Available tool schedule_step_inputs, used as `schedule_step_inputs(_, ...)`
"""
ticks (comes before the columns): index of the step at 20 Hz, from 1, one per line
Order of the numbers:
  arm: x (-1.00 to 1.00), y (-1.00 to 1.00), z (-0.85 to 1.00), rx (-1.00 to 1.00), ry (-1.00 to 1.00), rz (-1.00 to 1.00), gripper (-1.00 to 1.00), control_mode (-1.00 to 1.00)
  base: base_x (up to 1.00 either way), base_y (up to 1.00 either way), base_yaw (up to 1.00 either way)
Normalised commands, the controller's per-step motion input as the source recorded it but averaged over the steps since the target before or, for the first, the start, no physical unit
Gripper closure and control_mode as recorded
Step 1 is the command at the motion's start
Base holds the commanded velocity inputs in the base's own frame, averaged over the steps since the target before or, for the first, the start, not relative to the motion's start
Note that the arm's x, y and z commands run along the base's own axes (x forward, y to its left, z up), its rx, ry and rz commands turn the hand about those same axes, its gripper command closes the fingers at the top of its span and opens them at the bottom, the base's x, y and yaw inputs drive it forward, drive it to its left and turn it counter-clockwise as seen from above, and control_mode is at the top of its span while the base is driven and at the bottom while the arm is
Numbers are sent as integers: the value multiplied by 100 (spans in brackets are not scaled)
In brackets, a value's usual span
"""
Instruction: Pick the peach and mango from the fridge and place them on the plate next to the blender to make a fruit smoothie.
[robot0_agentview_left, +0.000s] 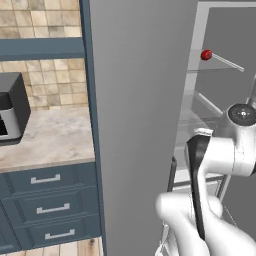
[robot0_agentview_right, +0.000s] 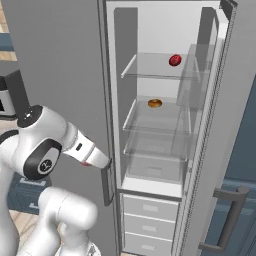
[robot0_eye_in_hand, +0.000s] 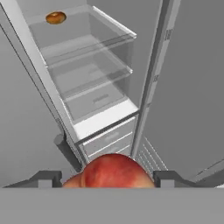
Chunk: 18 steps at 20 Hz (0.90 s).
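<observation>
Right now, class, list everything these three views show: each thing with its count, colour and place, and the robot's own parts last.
fridge: one, grey doors, white inside, standing open ahead of the robot
glass shelves: several, clear, inside the fridge
white drawers: three, at the fridge's bottom
red fruit: one, on the top shelf
orange-brown fruit: one, on the shelf below
counter: one, beige marbled, left of the fridge
appliance: one, black and silver, on the counter
cabinet drawers: three, dark blue, under the counter
held fruit: one, red-orange, between the finger tips
gripper: one, dark tips, closed on the held fruit
arm: one, white with dark joints, before the left door
</observation>
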Motion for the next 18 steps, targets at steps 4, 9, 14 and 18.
schedule_step_inputs(4,-64,19,-49,-1,-6,38,100,-100,0,0,0)
schedule_step_inputs(9,0,0,0,0,0,0,100,100,-73,59,49)
schedule_step_inputs(14,0,0,0,0,0,0,100,100,-44,93,61)
schedule_step_inputs(18,0,0,0,0,0,0,100,100,-20,100,64)
